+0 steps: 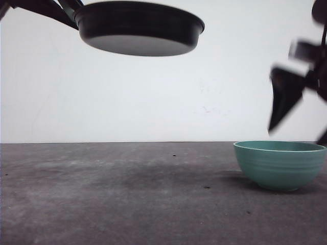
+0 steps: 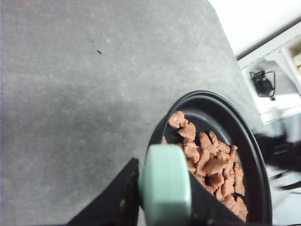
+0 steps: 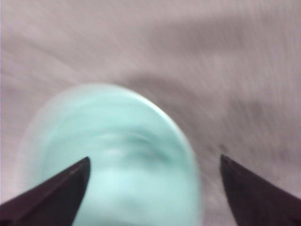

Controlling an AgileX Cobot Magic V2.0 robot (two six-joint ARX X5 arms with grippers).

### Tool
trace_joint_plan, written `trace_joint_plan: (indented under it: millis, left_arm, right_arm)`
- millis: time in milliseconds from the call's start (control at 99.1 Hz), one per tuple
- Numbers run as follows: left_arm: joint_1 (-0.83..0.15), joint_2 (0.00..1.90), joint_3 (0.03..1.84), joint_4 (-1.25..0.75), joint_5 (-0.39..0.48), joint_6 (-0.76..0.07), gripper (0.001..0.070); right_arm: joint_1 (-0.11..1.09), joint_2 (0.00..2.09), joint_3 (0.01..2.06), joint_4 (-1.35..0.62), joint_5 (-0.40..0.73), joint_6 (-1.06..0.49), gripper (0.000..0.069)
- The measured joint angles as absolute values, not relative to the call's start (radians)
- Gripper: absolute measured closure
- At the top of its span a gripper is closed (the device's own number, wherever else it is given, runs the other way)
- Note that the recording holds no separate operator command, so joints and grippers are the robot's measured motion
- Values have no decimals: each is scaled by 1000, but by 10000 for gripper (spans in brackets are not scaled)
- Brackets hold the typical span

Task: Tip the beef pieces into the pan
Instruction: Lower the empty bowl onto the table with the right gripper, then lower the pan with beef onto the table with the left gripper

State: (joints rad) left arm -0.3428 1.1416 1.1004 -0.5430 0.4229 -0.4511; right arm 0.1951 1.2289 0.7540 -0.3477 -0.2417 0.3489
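left hand (image 2: 162,207) pinches pan (image 1: 138,28) handle aloft with beef pieces (image 2: 209,165); right hand (image 3: 153,188) spread.

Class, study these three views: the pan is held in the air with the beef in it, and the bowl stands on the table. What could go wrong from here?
1. The left gripper holds the pan high above the table by its green handle alone; a tilt could spill the beef pieces.
2. The right gripper, open and blurred, is above the teal bowl and might knock it.
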Motion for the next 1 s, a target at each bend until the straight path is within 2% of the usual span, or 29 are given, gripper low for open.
trace_joint_plan:
  millis: [71, 121, 202, 212, 252, 293, 343, 444, 686, 868, 999]
  left_arm:
    - [-343, 1171, 1100, -543, 419, -438, 651]
    - [-343, 1199, 1100, -542, 419, -434, 651]
    - [-343, 1250, 1100, -536, 418, -429, 651]
    - [-343, 1260, 1099, -532, 418, -427, 651]
    - [-345, 1284, 1095, -519, 418, -423, 651]
    - [-348, 1307, 1092, -503, 418, -418, 651]
    - [-351, 1335, 1090, -485, 417, -415, 651]
    - [-356, 1385, 1084, -449, 419, -411, 651]
    - [-375, 1439, 945, -237, 419, -430, 651]
    - [-378, 1439, 808, -118, 414, -445, 651]
    - [-377, 1446, 780, -86, 391, -449, 651]
  right_arm:
    - [199, 1162, 811, -359, -240, 349, 124]
    - [204, 1110, 854, -369, -241, 350, 170]
    - [210, 1021, 930, -395, -242, 347, 375]
    - [210, 1010, 940, -398, -242, 344, 420]
    - [214, 967, 976, -405, -242, 335, 530]
    - [216, 927, 1014, -415, -241, 322, 599]
    - [219, 881, 1058, -435, -237, 310, 644]
    - [221, 799, 1126, -507, -223, 279, 675]
    - [222, 667, 1142, -664, -102, 210, 682]
    - [222, 620, 1142, -710, -76, 177, 682]
    - [222, 604, 1142, -715, -76, 168, 682]
